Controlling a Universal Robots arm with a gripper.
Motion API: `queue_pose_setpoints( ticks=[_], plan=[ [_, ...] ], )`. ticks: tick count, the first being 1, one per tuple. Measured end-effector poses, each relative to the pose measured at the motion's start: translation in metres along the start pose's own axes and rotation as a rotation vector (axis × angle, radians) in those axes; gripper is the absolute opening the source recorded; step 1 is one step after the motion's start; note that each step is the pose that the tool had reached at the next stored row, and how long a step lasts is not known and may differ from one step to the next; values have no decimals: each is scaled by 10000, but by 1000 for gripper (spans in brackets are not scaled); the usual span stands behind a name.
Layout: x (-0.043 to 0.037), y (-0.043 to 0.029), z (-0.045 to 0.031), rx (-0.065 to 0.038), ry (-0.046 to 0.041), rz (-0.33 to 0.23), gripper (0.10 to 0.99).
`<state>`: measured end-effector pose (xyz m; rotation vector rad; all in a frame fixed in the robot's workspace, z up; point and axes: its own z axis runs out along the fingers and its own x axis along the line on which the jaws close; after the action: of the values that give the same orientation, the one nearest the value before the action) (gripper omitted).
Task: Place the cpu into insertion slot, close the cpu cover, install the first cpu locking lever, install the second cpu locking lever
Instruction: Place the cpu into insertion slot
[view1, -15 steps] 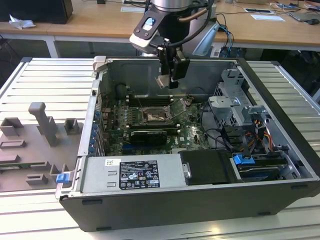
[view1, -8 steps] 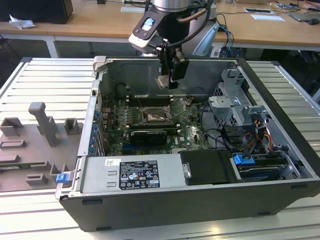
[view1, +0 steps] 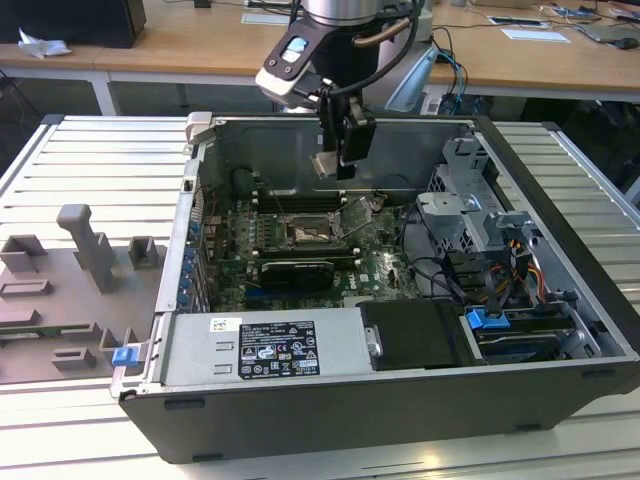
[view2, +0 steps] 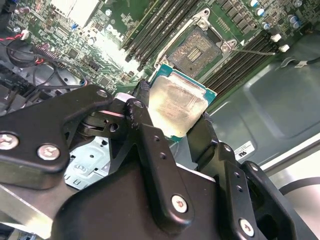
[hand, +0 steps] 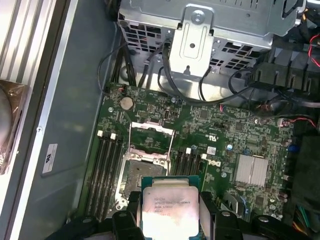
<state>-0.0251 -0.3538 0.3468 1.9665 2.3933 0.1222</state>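
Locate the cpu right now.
In the second wrist view the cpu is clamped in the gripper, held in the air above the empty insertion slot.

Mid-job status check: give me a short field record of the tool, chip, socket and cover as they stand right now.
tool: black two-finger tool, shut on the chip
chip: flat square cpu with dull silver-beige metal top, held in the air above the board, not seated
socket: square dark insertion slot with silver frame, empty
cover: thin silvery metal cpu cover, open
housing: dark open computer case, arm reaching in from above
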Motion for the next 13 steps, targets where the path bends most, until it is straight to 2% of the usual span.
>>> queue_pose_setpoints(
  ticks=[13],
  plan=[
    [-1,-2,24,-9,-47,536,541]
  ],
)
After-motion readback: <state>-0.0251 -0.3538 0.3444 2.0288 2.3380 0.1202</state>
